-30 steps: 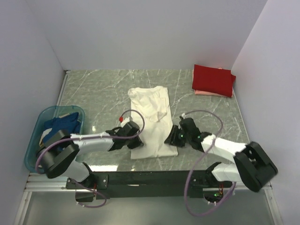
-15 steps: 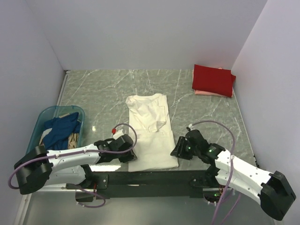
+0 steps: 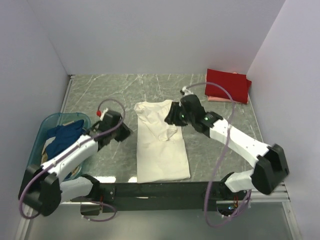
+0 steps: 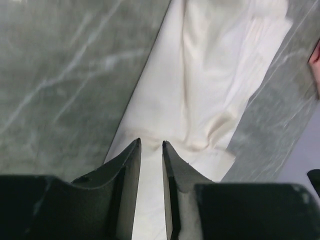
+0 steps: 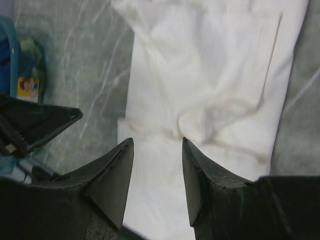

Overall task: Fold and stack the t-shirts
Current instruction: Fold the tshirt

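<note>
Marble table (image 3: 100, 95): teal basket (image 3: 64, 115) holds a blue shirt (image 3: 65, 137); left claw (image 4: 151, 144) and right claw (image 5: 157, 140) spread.

A cream-white shirt (image 5: 210, 75) fills the middle and upper right, creased across its centre — at the bottom edge the right gripper (image 5: 157, 142) hangs above it, fingers parted; a teal basket (image 5: 14, 60) at far left

High rear camera looks down; close wrist cameras apparently share the cream t-shirt (image 3: 160, 150).
</note>
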